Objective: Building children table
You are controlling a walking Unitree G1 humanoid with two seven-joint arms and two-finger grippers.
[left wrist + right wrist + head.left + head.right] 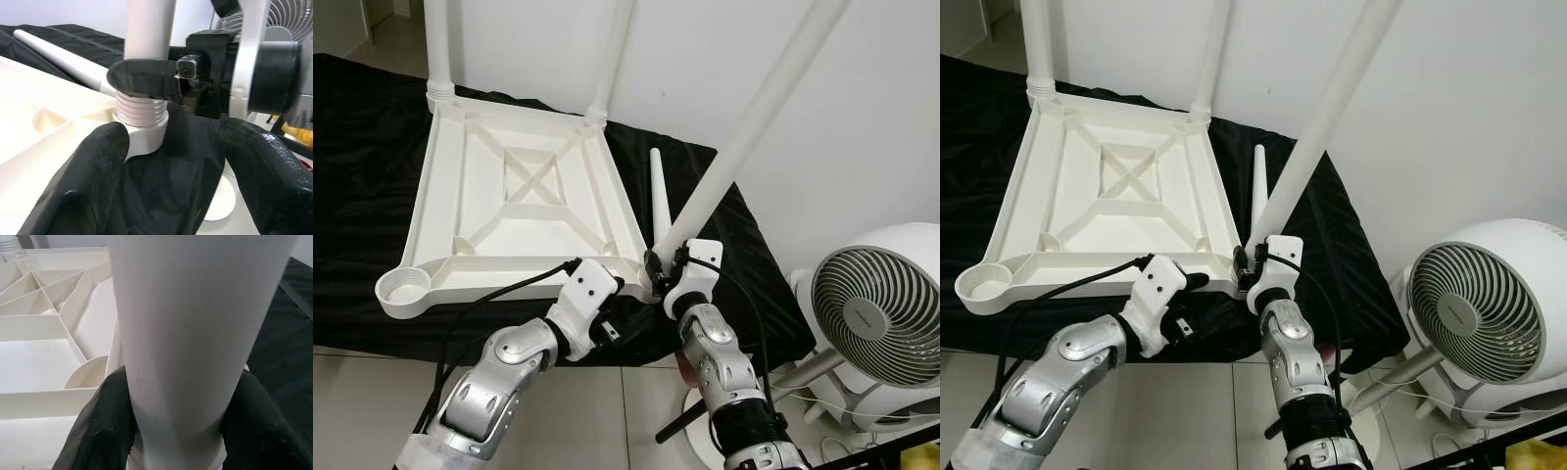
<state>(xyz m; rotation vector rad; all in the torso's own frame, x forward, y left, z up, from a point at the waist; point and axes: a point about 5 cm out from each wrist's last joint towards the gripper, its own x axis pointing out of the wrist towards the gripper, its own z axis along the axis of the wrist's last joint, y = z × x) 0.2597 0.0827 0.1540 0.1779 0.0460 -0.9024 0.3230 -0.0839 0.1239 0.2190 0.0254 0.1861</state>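
White ribbed plastic table (pixel 524 201) lies upside down on black cloth (pixel 372 147). Right hand (pixel 658 266) clamps a smooth round leg (pixel 744 132) at its threaded corner socket; left hand (pixel 607 284) hovers wide open just beside. A spare tapered leg (pixel 660 196) lies nearby.

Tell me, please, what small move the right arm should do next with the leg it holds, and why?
Probably keep turning the leg further into the corner socket. The right tool is shut on the leg near its base, several threads show above the socket, and the leg leans instead of standing straight like the far legs.
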